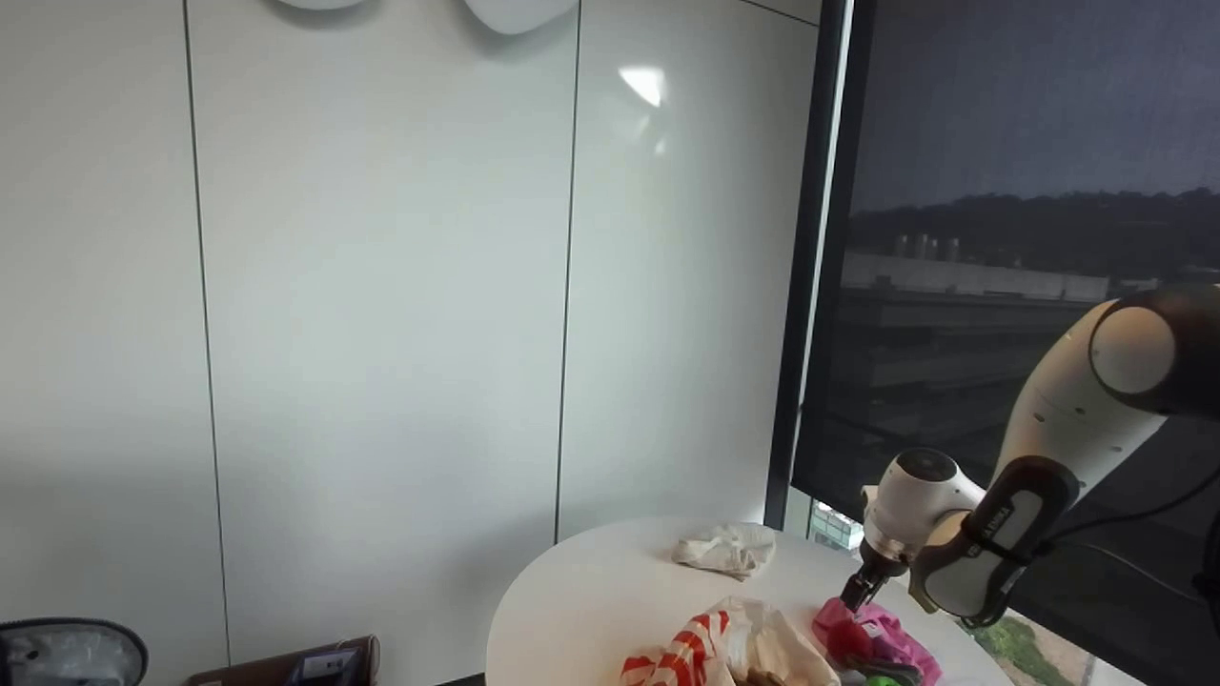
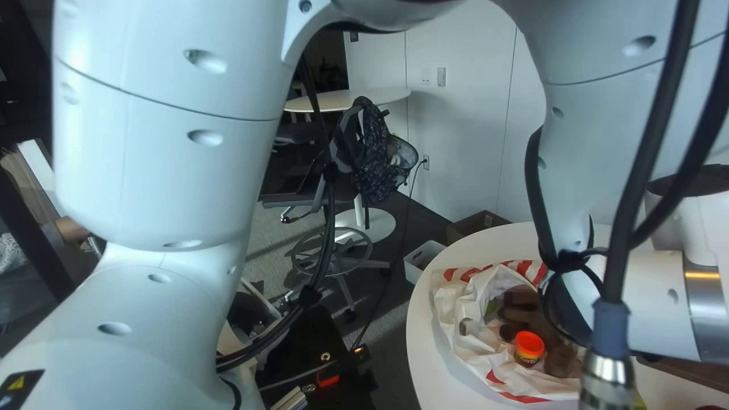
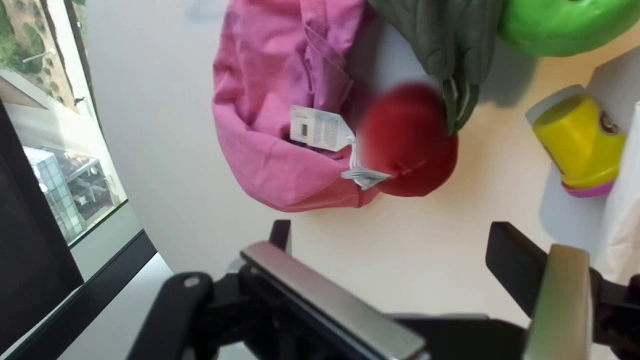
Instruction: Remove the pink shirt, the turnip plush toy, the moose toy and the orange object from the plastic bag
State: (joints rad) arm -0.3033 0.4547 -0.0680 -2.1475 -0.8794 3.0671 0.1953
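My gripper [image 3: 390, 242] is open and empty, above the white table beside the pink shirt; it also shows in an exterior view [image 1: 858, 593]. The pink shirt [image 3: 260, 145] lies crumpled on the table with white tags on it. The turnip plush toy [image 3: 415, 150], red with dark green leaves, rests against the shirt. The white and red plastic bag [image 2: 462, 336] lies with its mouth open. Inside it are brown plush parts [image 2: 521, 312], apparently the moose toy, and a tub with an orange lid [image 2: 529, 344], apparently the orange object.
A green ring [image 3: 565, 30] and a yellow tub with a purple lid [image 3: 582, 142] lie on the table [image 1: 548, 600] outside the bag. A crumpled whitish cloth or bag [image 1: 726, 550] lies at the table's far edge. A window stands close beside the table.
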